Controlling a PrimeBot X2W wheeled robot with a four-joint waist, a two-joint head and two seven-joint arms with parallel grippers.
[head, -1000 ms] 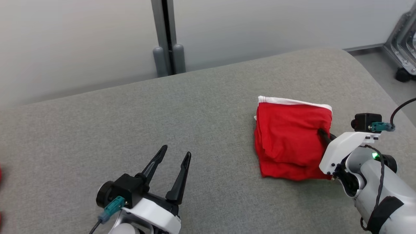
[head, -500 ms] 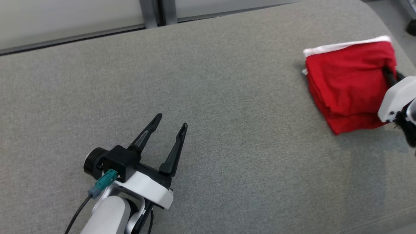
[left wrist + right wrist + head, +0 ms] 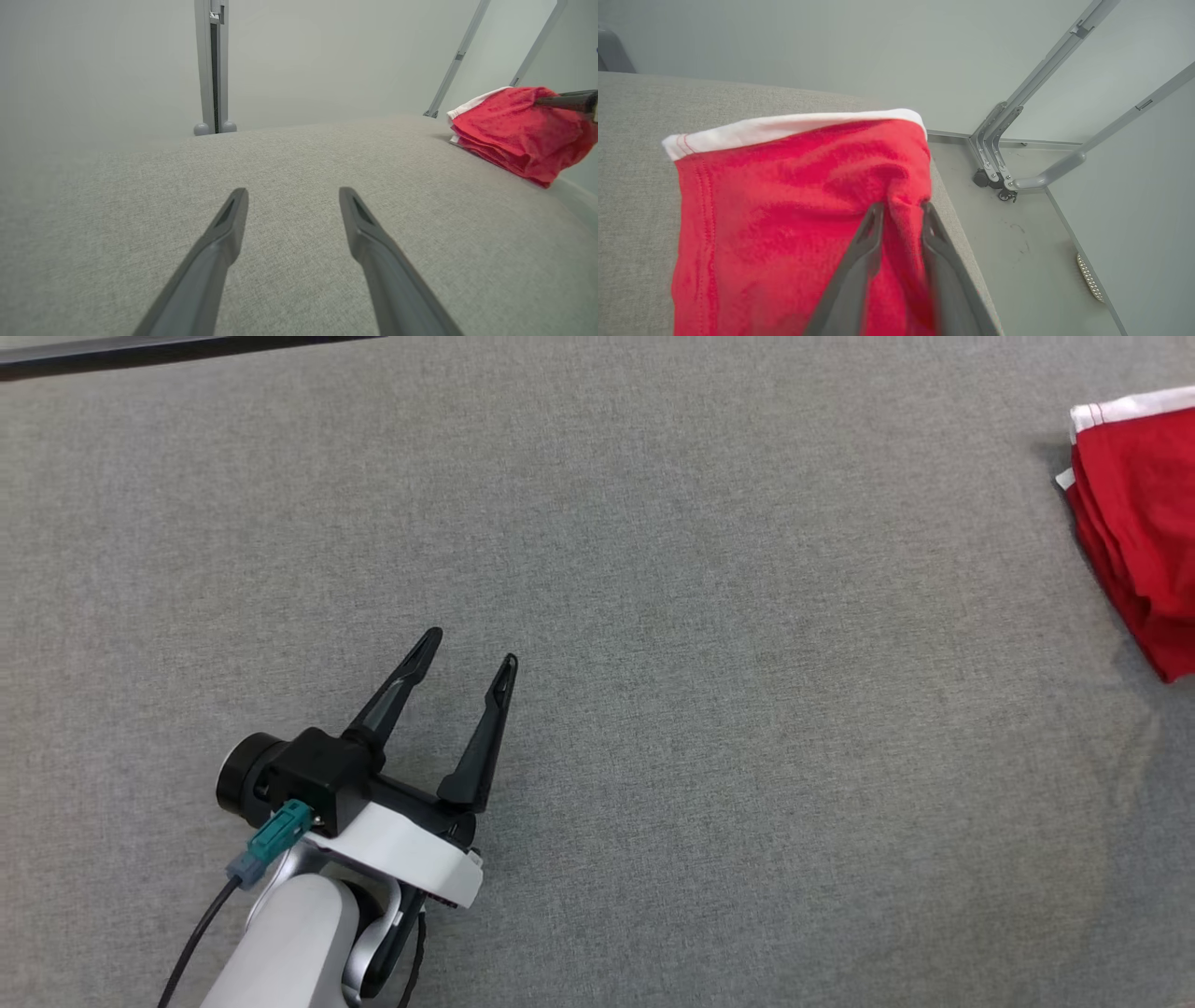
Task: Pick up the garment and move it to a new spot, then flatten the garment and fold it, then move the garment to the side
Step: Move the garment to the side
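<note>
At the far right edge of the grey woven-fabric surface lies the red cloth garment, folded into a thick stack of layers with a white hemmed band along its far side. The head view cuts it off at the right border. In the right wrist view the red cloth garment lies close to the rounded right edge of the surface, white band farthest from the camera.

The right gripper comes in from the near side, low over the cloth and pointing towards the far side. Its two dark fingers stand narrowly apart, and a raised ridge of red cloth sits between the tips as they open to let it go. The left wrist view shows the garment from the side, with one dark finger of that gripper reaching in level from the right onto its top.

Well to the left, at the near side, the left gripper hovers just above the bare surface, its pale forearm rising from the lower left. Its fingers angle towards the far right, spread wide with nothing between them. Its own camera shows the same spread fingers over the grey fabric.

Beyond the right edge lies a pale grey floor, where a grey metal frame on a small dark caster stands against light wall panels. A grey upright post rises behind the far edge.
</note>
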